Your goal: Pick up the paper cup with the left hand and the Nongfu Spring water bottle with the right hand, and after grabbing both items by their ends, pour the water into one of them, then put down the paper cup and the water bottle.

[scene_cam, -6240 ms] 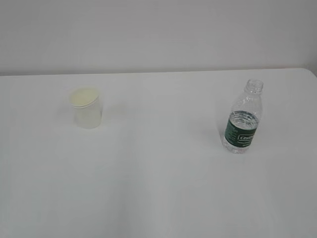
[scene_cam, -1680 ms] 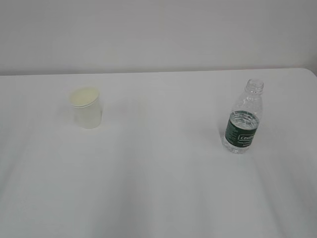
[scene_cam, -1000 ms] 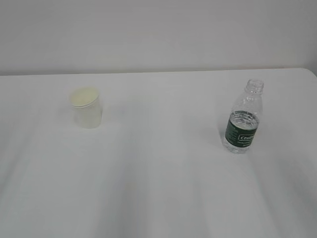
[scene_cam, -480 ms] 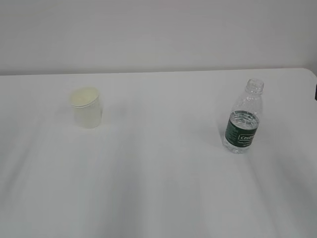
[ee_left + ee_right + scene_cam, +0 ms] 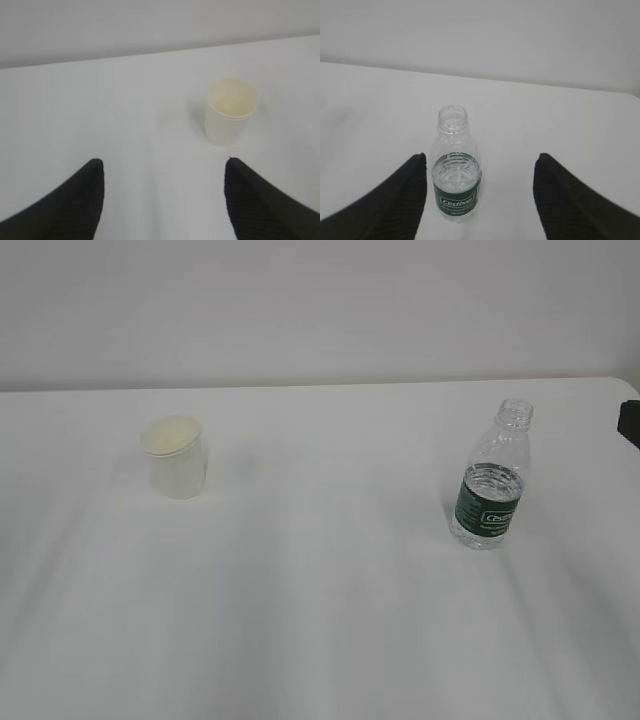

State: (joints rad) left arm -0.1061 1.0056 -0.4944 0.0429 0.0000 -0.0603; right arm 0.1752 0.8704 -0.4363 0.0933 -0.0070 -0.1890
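The paper cup (image 5: 175, 458) stands upright on the left of the white table, its cream inside showing. In the left wrist view the paper cup (image 5: 230, 112) lies ahead and to the right of my left gripper (image 5: 162, 167), which is open and holds nothing. The capless Cestbon water bottle (image 5: 490, 490) stands upright on the right, with water (image 5: 490, 478) up to its green label. My right gripper (image 5: 481, 159) is open. The bottle (image 5: 455, 170) stands just ahead of it, close to the left finger (image 5: 405, 195) and not gripped.
The white table (image 5: 320, 620) meets a plain pale wall along its far edge. A black part of the right arm (image 5: 630, 423) shows at the right border, beside the table's right corner. Nothing else stands on the table.
A black part of the right arm has come into the exterior view at the right edge. Cup and bottle have not moved.
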